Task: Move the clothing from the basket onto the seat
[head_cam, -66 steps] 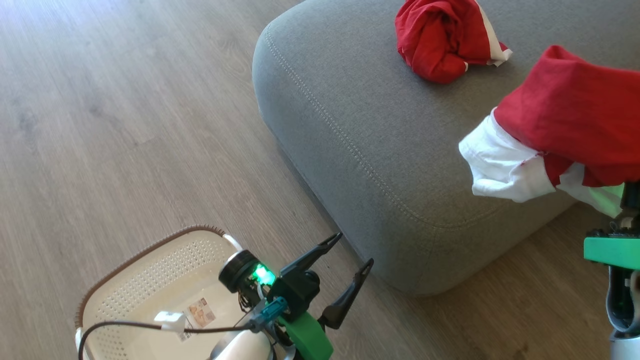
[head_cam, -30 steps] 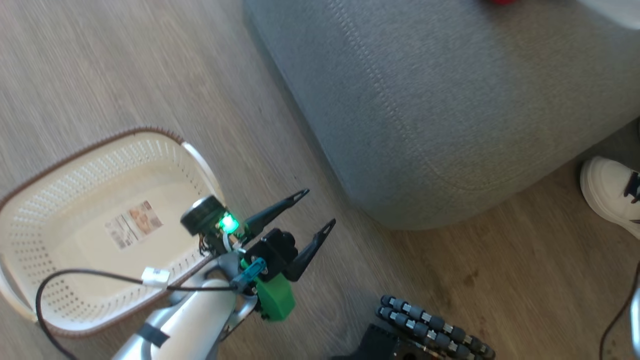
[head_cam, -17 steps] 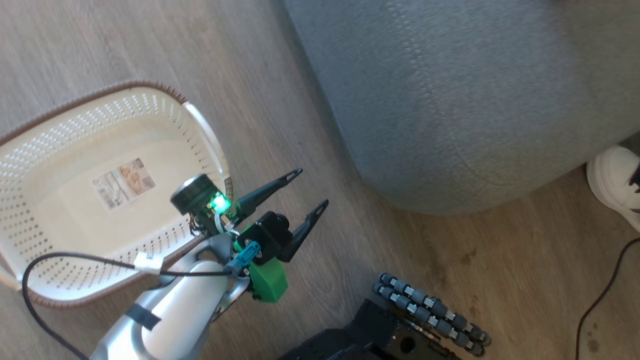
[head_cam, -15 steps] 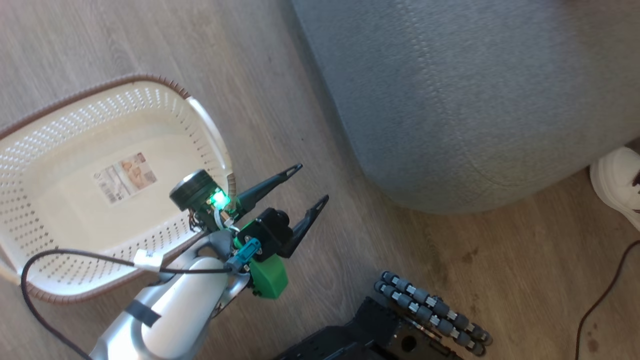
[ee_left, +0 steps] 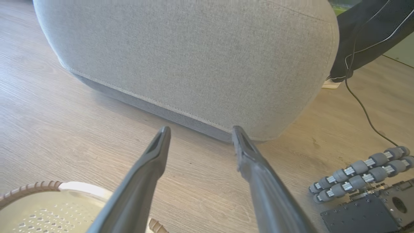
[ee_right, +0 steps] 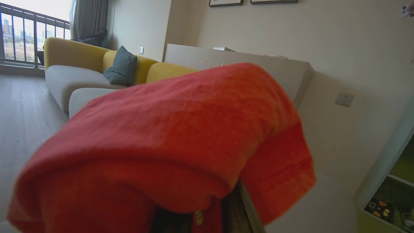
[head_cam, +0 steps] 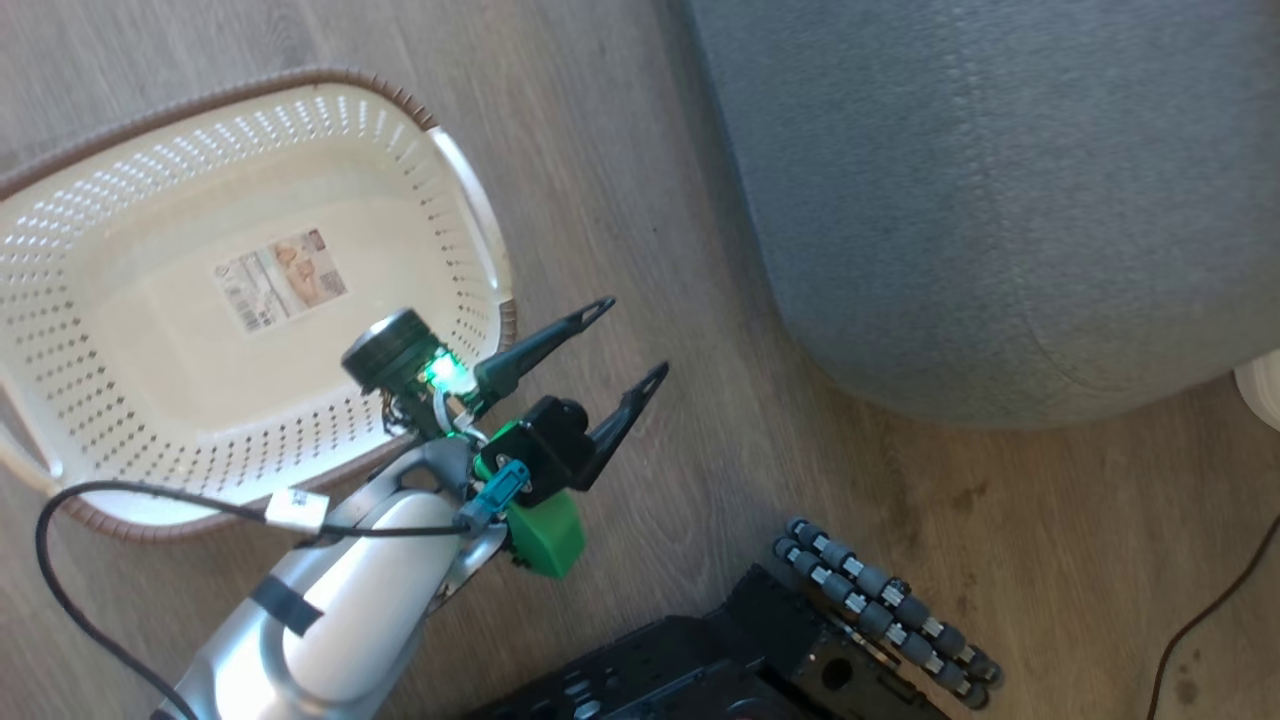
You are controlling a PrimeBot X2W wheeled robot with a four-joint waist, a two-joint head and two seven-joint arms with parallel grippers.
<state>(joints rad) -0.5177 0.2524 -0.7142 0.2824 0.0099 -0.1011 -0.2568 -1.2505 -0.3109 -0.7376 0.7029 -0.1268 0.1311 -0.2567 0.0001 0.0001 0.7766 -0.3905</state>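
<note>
The basket (head_cam: 470,215), cream-white with a brown braided rim, stands on the floor at the upper left of the head view, with just a paper label on its bottom. My left gripper (head_cam: 632,338) hangs open and empty over the floor between the basket and the grey seat (head_cam: 1000,200). In the left wrist view its gripper (ee_left: 200,129) points at the seat's (ee_left: 194,58) rounded front, with the basket rim (ee_left: 32,187) at the lower left. In the right wrist view red clothing (ee_right: 168,129) is draped over the right gripper, whose dark fingers (ee_right: 237,208) peek out beneath it.
My black base with grey rollers (head_cam: 880,610) sits at the bottom, a dark cable (head_cam: 1215,600) trails at the lower right and a white shoe (head_cam: 1262,385) shows at the right edge. A person's dark trouser leg (ee_left: 372,29) stands beside the seat. A yellow sofa (ee_right: 74,61) lies beyond.
The head camera has swung down and left, so the basket now shows whole while the seat's top and the clothing have left that view. The left gripper stays open.
</note>
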